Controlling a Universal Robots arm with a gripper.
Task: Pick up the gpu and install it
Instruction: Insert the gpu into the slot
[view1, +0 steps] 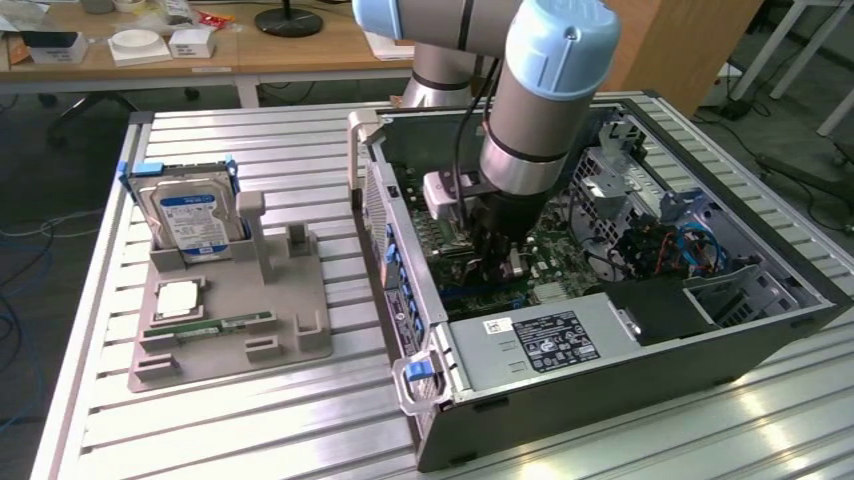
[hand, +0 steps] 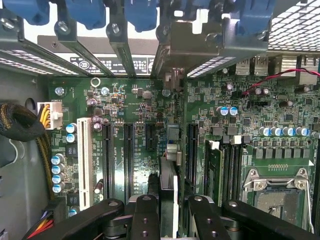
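The gripper (hand: 172, 202) pinches the gpu (hand: 168, 180) between two black fingers (hand: 145, 215). The thin card stands on its edge over the motherboard (hand: 125, 100). It lines up with the long black slots, and its silver end points at the blue clips (hand: 142, 12). The fingers hide its other end. In the middle of the exterior view, the arm (view1: 534, 120) hides most of it.

Exterior view high above open case (view1: 667, 350), wrist view close over shared motherboard (hand: 135, 102).

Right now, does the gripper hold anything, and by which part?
The gripper holds the gpu, pinched across its two flat faces at its upper edge.
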